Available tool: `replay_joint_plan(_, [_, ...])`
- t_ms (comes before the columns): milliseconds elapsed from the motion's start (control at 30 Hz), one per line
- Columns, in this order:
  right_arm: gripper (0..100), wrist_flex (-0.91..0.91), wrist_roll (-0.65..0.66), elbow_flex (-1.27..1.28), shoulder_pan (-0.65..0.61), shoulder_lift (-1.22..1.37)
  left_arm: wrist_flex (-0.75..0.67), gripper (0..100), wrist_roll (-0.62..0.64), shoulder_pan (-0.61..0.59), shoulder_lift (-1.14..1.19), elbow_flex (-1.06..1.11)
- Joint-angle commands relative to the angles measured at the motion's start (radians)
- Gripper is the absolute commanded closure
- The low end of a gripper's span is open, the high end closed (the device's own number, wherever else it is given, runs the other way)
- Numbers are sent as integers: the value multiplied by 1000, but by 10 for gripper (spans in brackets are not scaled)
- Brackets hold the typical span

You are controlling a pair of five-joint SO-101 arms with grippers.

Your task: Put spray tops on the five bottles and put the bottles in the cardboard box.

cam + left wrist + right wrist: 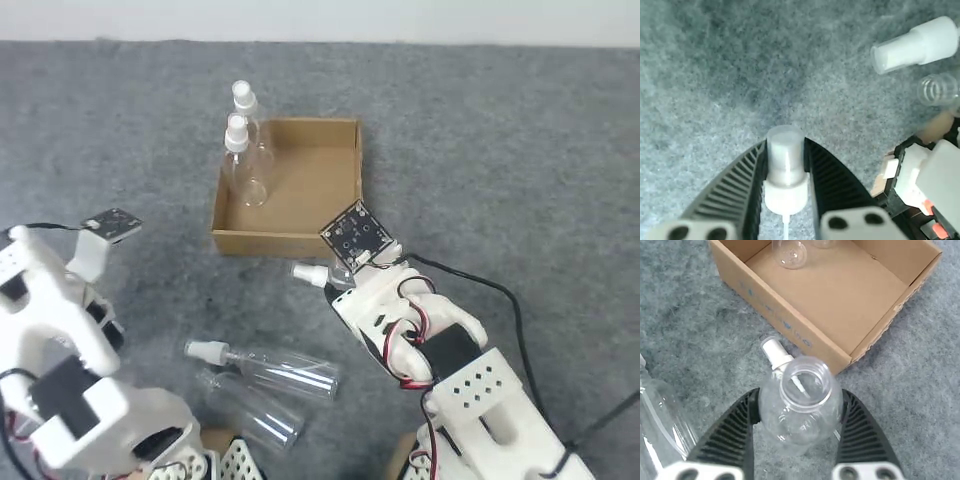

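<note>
A grey, carpet-like table (500, 130) runs up to a pale wall. The cardboard box (270, 242) sits toward twelve o'clock in the high view, open side up, with two standing bottles (245, 160), both capped, in its ten o'clock corner. At the box's five o'clock, just outside the near wall, the right gripper (338, 275) is clamped across the round body of a clear bottle (800, 415). Its neck is open; the spray top (308, 272) pointing toward nine o'clock lies loose on the table beyond it, the tube showing through the plastic. Toward seven o'clock from the box two more bottles lie side by side on the table: a lying capped bottle (280, 365) and, just nearer the arms, an open-necked bottle (250, 410). The left gripper (785, 150) pinches a loose spray top (785, 172) between its ribbed fingers, above bare carpet.

The trouble I would expect lies in two places. The held bottle is slick and rounded, gripped only at its sides, so it could twist or slide out on the way over the wall. A low pass could clip the cardboard edge and shove the box, and a careless drop could topple the standing pair. On the left, the open-necked bottle lies free to roll — pressing the tube and cap at its neck without anything bracing it may simply push it away, or seat the cap crooked.
</note>
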Motion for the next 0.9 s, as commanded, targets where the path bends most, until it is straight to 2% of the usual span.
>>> replay_joint_plan(0, [950,-24,15,-5,8,-33,18,989,8,-3,-18,-50])
replay_joint_plan(133, [950,-24,17,-3,8,-33,18,990,8,-18,-51,-42])
replay_joint_plan(533, [950,-24,17,-3,12,-33,9,990,8,2,-368,116])
replay_joint_plan(867, [950,-24,20,-3,12,-33,-60,990,14,15,-503,228])
